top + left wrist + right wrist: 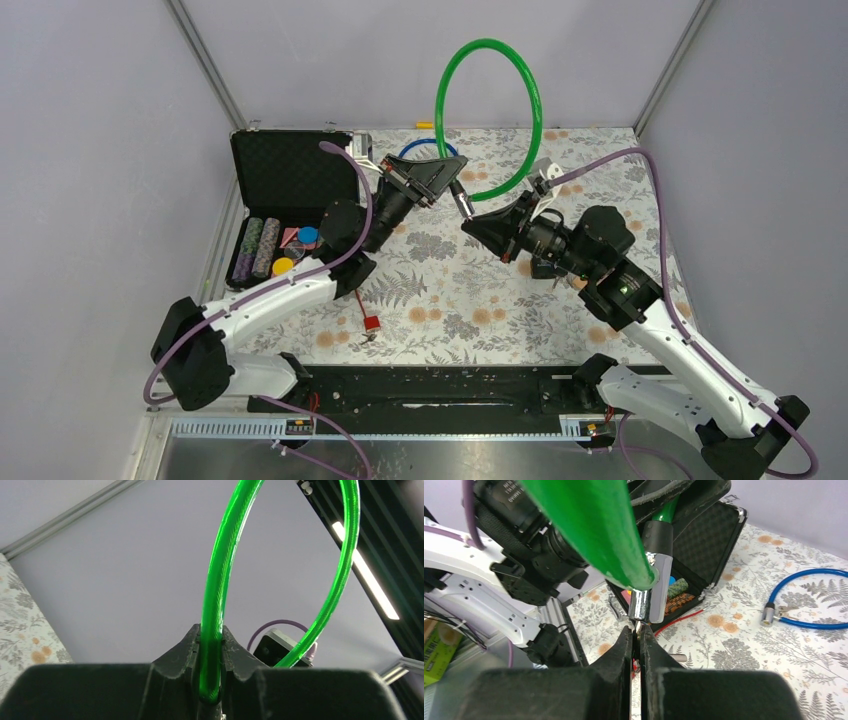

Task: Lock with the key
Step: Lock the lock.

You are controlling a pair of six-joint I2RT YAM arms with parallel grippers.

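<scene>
Above table [450, 290]: green lock loop [219, 580] upright | left gripper [211, 645] clamps it | right gripper [638, 640] pinches key [637, 627]

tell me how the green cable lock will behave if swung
Probably springy, not floppy: the green cable lock holds a standing loop above the left gripper. Its glossy sleeve may slip. The metal end, at the key in the right gripper, likely swings heavy.

white arms [280, 295], black joints [200, 355], black grippers [636, 636], purple cables [650, 165]
</scene>
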